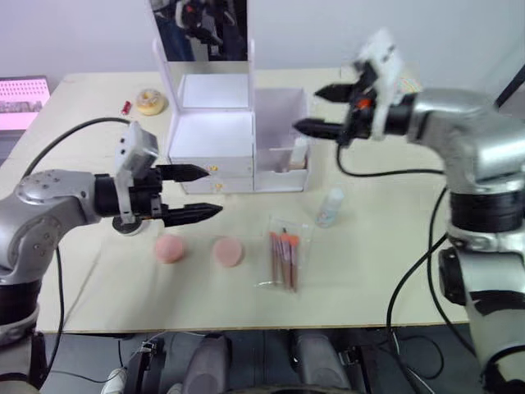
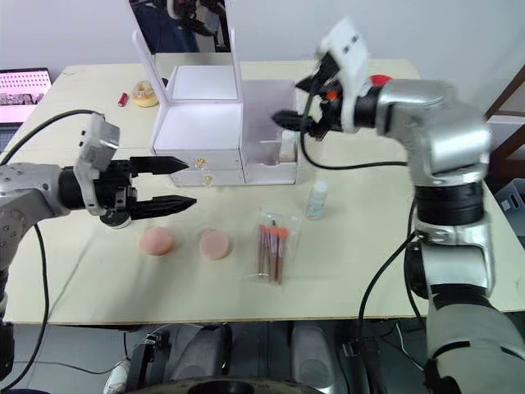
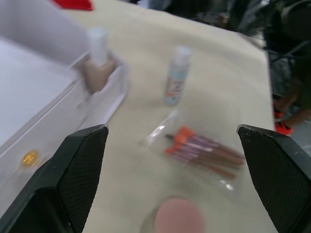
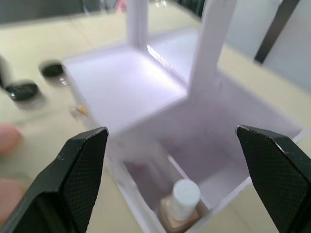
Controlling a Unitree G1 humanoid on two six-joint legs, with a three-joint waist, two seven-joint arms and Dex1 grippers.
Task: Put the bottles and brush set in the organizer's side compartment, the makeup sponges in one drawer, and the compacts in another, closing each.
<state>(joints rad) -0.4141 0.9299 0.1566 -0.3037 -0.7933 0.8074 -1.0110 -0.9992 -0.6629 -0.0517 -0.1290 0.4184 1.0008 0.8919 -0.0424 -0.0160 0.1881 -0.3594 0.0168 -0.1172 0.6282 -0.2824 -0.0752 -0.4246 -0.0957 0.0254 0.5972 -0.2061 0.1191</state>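
Beige table (image 1: 369, 263) holds white organizer (image 1: 238, 139); pale wall (image 1: 82, 33) behind

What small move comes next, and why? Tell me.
Probably draw the open right claw back from the organizer. One bottle already stands in the side compartment; the clear one and the brush set remain outside.

Left gripper (image 3: 175, 160) held wide open over the beige table (image 3: 228, 73).
A beige bottle (image 3: 98, 60) is stood in the white organizer (image 3: 43, 111)'s side compartment; a clear bottle (image 3: 176, 75), a bagged brush set (image 3: 206, 155) and a pink sponge (image 3: 179, 216) are seen on the table.
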